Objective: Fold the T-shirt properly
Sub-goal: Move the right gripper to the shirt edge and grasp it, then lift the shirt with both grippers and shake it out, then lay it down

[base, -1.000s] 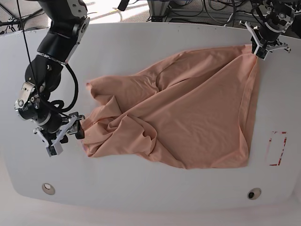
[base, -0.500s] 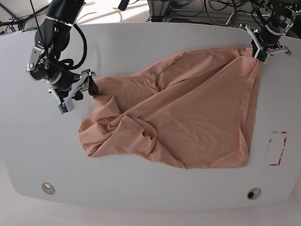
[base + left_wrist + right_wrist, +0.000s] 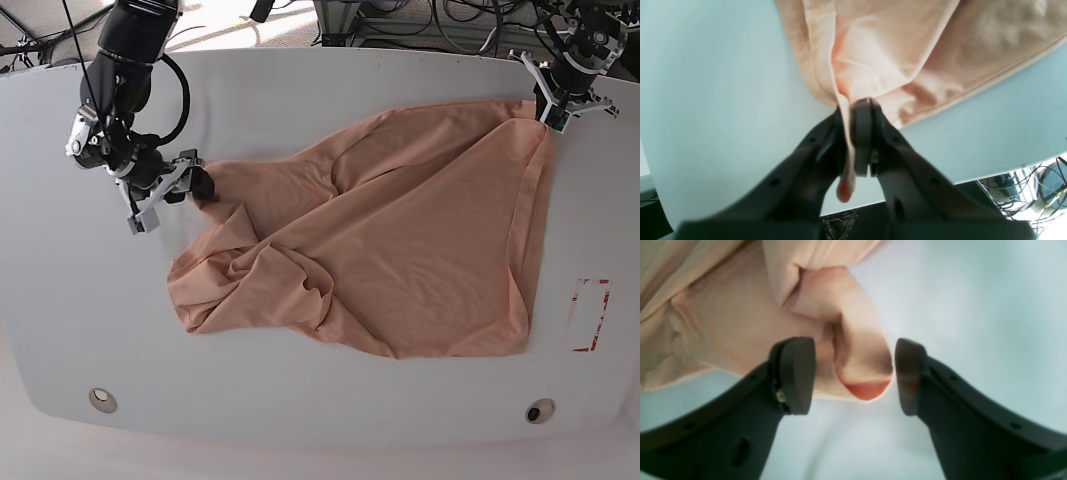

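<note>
Left claw [image 3: 853,140] pinches T-shirt [image 3: 400,240] corner; right claw [image 3: 853,376] spread; shirt lies crosswise.

White table [image 3: 330,400]; red marking [image 3: 590,315] at 3 o'clock; round holes at 7 [image 3: 102,400] and 5 o'clock [image 3: 540,411]; cables [image 3: 440,25] at 12.

Left gripper [image 3: 858,140]: jaws pressed together, pinching a corner of the T-shirt [image 3: 400,240]; arm reaches to the table's far corner, on the base view's right.
Right gripper [image 3: 853,376]: jaws apart, straddling a bunched fold; arm bent down on the base view's left, wrist low.
</note>
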Robot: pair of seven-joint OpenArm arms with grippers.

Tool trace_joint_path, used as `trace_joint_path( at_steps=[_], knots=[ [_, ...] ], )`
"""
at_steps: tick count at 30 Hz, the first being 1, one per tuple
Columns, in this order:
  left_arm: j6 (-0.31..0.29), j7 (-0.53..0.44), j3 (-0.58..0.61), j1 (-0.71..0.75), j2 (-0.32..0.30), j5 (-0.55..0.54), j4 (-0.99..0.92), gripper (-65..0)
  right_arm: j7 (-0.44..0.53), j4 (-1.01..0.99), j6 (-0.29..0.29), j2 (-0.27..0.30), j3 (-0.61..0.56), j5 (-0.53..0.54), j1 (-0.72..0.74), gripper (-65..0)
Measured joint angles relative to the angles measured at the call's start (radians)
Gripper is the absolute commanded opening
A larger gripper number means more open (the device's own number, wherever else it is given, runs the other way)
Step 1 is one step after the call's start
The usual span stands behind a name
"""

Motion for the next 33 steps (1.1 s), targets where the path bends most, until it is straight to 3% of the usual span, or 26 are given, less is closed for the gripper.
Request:
trace_joint_path(
  at_steps=[2, 7, 14, 20, 26, 33],
  knots=[
    [0.000, -0.001, 0.000, 0.000, 0.000, 0.000, 0.000, -65.0, 0.019, -0.037, 0.001, 0.000, 0.001, 0.013, 0.014, -36.8],
    [0.000, 0.000, 0.000, 0.000, 0.000, 0.000, 0.000, -65.0, 0.015, -0.075, 0.000, -0.004, -0.003, 0.008, 0.035, -65.0],
    [0.000, 0.000, 0.000, -0.003, 0.000, 0.000, 0.000, -65.0, 0.008, -0.048, 0.000, -0.009, -0.005, 0.006, 0.014, -65.0],
    [-0.026, 0.007, -0.005, -0.021, 0.002, -0.003, 0.021, -65.0, -0.064, 0.168, -0.004, -0.011, -0.001, 0.001, -0.064, -65.0],
    [-0.031, -0.001, -0.116, -0.074, 0.074, -0.008, 0.048, -65.0, -0.097, 0.376, -0.002, -0.009, 0.000, 0.010, -0.149, -65.0],
    [-0.029, 0.003, -0.185, -0.175, 0.083, -0.010, 0.050, -65.0, -0.106, 0.476, 0.015, -0.015, 0.056, 0.055, -0.176, -65.0]
  ],
)
